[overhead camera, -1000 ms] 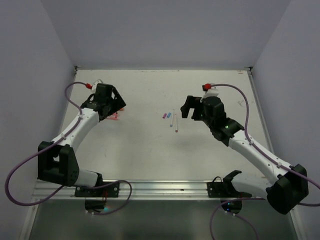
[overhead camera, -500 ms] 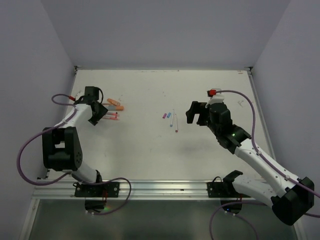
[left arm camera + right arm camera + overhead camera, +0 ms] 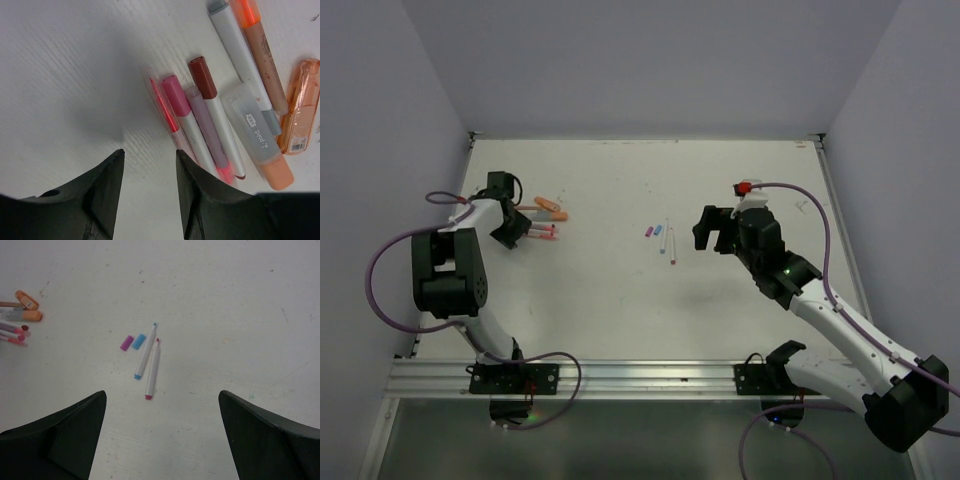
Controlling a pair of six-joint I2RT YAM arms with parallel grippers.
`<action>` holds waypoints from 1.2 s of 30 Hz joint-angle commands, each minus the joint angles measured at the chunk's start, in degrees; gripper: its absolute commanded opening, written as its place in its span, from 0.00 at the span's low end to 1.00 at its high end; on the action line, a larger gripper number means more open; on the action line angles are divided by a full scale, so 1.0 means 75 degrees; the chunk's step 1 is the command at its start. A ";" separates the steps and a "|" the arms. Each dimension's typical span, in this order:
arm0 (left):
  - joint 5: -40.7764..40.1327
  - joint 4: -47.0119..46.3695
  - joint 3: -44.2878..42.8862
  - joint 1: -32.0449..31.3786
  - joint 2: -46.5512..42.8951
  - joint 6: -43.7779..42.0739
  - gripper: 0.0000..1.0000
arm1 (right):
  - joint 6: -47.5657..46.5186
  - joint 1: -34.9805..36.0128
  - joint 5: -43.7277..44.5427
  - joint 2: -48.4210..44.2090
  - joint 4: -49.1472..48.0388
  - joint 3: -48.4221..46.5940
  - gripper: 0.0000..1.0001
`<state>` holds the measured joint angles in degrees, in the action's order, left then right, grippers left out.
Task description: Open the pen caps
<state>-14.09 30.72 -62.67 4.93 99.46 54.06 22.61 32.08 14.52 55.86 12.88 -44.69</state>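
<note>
A cluster of pens (image 3: 220, 115) lies at the table's far left, also seen in the top view (image 3: 546, 222). It holds a pink cap (image 3: 175, 95), a dark red cap (image 3: 202, 77), thick orange markers (image 3: 257, 55) and a small see-through orange case (image 3: 300, 112). My left gripper (image 3: 149, 152) sits just left of the cluster, jaws partly apart over bare table, right fingertip beside a thin red pen (image 3: 162, 105). At mid-table lie a loose purple cap (image 3: 126, 342), a blue cap (image 3: 138, 341) and two uncapped pens (image 3: 149, 365). My right gripper (image 3: 161, 395) hovers wide open near them, holding nothing.
Side walls close in the white table (image 3: 620, 300) on the left, right and back. A metal rail (image 3: 640, 375) with the arm bases runs along the near edge. Purple cables (image 3: 390, 270) loop off both arms.
My left gripper has pulled back leftward off the pen cluster, uncovering it, and its jaws have narrowed. The right gripper has shifted slightly rightward and stayed wide open.
</note>
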 commanded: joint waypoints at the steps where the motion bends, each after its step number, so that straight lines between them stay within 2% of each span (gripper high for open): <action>1: -0.0020 -0.0205 -0.0350 0.0163 0.0191 0.0210 0.49 | -0.0179 -0.0034 0.0208 -0.0123 -0.0147 0.0040 0.98; 13: 0.0155 -0.0205 -0.0678 0.0280 0.0696 0.0174 0.47 | -0.0226 -0.0034 0.0185 -0.0053 -0.0183 0.0064 0.99; 24: 0.0331 -0.0311 -0.0585 0.0292 0.0075 0.0455 0.46 | -0.0261 -0.0046 0.0138 -0.0088 -0.0194 0.0052 0.99; 36: 0.0285 -0.0007 -0.0807 0.0292 0.0590 0.0467 0.45 | -0.0261 -0.0034 0.0149 -0.0135 -0.0148 0.0064 0.99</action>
<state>-11.14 30.50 -66.76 6.48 103.31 56.45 21.43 32.08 14.50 55.86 12.86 -44.60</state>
